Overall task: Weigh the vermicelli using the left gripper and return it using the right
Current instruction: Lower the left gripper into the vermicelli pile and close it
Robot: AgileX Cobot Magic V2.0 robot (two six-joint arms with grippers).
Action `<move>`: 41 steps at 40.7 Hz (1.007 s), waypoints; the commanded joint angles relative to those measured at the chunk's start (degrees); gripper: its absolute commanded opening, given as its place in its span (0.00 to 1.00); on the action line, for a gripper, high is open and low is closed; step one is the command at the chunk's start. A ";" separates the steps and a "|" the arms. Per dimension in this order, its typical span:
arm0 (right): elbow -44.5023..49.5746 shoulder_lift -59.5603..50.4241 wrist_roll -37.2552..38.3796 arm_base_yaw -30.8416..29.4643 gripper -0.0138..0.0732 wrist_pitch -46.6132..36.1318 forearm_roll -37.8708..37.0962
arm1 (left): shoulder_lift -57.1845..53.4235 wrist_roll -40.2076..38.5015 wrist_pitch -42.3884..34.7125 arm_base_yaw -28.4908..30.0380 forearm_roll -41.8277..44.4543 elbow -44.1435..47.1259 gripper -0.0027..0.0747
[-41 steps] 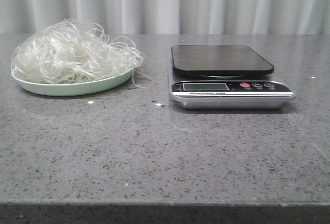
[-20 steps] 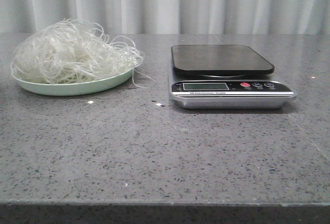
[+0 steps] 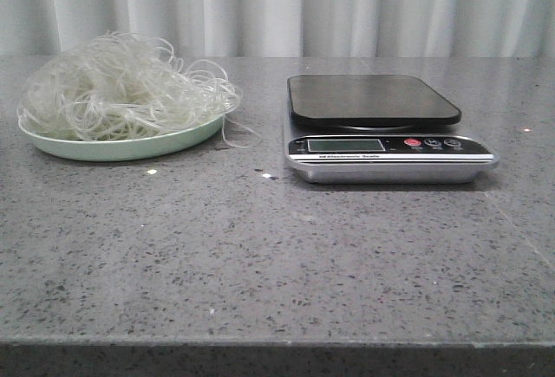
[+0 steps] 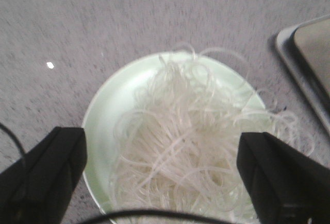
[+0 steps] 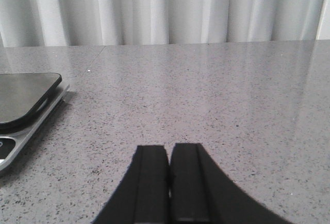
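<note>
Left gripper (image 4: 162,175): fingers spread wide, poised directly above the vermicelli (image 3: 121,87), straddling the clump.
Vermicelli: heaped on the pale green plate (image 3: 186,140), table's left side; no clear long axis.
Scale (image 3: 381,130): right of plate, platform bare.
Right gripper (image 5: 168,183): fingers pressed together, beyond the scale, farther from the clump.

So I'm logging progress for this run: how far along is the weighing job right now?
Nothing is weighed yet: the vermicelli sits on the green plate and the scale platform is bare. In hand: the left gripper hangs open above the clump, not touching it. Left to do: grasp, move to the scale, then return with the right gripper, which is shut and off to the side.
</note>
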 commanded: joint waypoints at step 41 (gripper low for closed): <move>-0.53 -0.97 -0.46 -0.33 0.33 -4.41 -0.77 | 11.49 3.38 8.40 -0.27 -2.37 -2.00 0.56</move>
